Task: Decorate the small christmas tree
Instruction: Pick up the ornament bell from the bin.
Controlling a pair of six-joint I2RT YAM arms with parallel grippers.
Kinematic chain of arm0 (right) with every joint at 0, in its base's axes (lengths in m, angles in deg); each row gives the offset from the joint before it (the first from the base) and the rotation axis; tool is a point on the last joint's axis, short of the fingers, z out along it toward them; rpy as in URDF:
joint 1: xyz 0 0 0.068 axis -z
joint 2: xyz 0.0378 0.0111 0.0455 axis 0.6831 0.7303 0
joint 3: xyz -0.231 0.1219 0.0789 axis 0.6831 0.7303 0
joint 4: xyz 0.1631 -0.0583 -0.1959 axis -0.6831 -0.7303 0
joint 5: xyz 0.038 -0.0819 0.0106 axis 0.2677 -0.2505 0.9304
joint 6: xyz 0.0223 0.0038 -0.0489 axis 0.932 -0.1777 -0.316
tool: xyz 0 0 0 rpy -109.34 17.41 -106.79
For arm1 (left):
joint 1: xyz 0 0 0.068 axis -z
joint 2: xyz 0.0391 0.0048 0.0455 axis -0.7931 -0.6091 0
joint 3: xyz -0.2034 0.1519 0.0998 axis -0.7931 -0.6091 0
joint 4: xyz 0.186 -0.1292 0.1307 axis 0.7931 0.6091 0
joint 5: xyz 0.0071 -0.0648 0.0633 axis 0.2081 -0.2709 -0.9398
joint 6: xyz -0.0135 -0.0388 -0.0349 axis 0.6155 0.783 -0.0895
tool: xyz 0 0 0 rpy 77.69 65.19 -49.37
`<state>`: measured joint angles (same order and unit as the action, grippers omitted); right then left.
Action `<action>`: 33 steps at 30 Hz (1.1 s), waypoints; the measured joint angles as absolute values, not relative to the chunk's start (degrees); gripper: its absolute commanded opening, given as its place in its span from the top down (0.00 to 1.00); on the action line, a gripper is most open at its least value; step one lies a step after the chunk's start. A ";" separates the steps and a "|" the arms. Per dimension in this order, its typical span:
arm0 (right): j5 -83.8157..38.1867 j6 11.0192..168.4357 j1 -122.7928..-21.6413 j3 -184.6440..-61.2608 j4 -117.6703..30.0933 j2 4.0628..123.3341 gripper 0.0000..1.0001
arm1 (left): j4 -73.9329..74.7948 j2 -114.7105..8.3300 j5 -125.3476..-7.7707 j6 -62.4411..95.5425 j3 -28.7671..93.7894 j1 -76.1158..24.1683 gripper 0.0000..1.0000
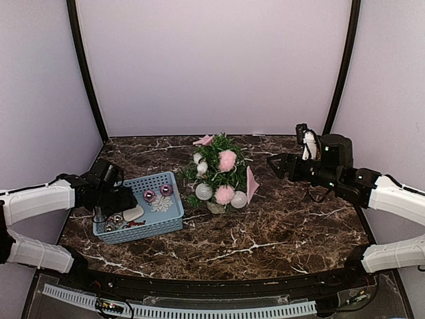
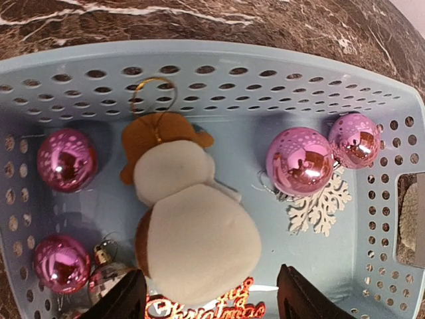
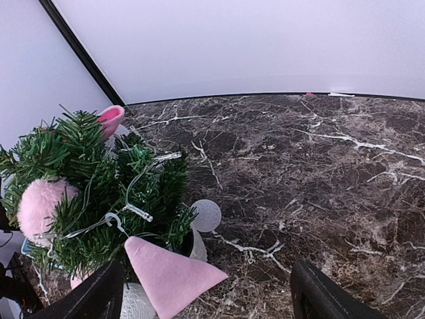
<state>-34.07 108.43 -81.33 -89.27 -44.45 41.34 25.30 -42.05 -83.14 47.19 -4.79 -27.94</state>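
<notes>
The small christmas tree point(image 1: 218, 167) stands mid-table in a white pot, hung with pink pompoms point(image 1: 227, 159), silver balls point(image 1: 204, 191), pink felt cones point(image 1: 252, 185) and a light string. The right wrist view shows the tree point(image 3: 99, 186) and a cone point(image 3: 169, 272). My right gripper point(image 1: 273, 165) hovers open to the right of the tree, holding nothing. My left gripper point(image 2: 211, 300) hangs open inside the blue basket point(image 1: 169, 219), its fingers either side of the lower body of a white snowman ornament point(image 2: 192, 226).
The basket point(image 2: 219, 80) also holds several pink baubles point(image 2: 299, 161), a white snowflake point(image 2: 319, 211), a red Christmas sign point(image 2: 206, 310) and a silver bauble point(image 2: 106, 276). Lilac walls enclose the marble table point(image 1: 285, 226) at the back and sides.
</notes>
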 measured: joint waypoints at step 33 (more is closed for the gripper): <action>-34.77 108.50 -80.41 -89.36 -44.65 41.23 0.12 | 15.42 -68.76 -76.80 39.34 10.82 -28.59 0.54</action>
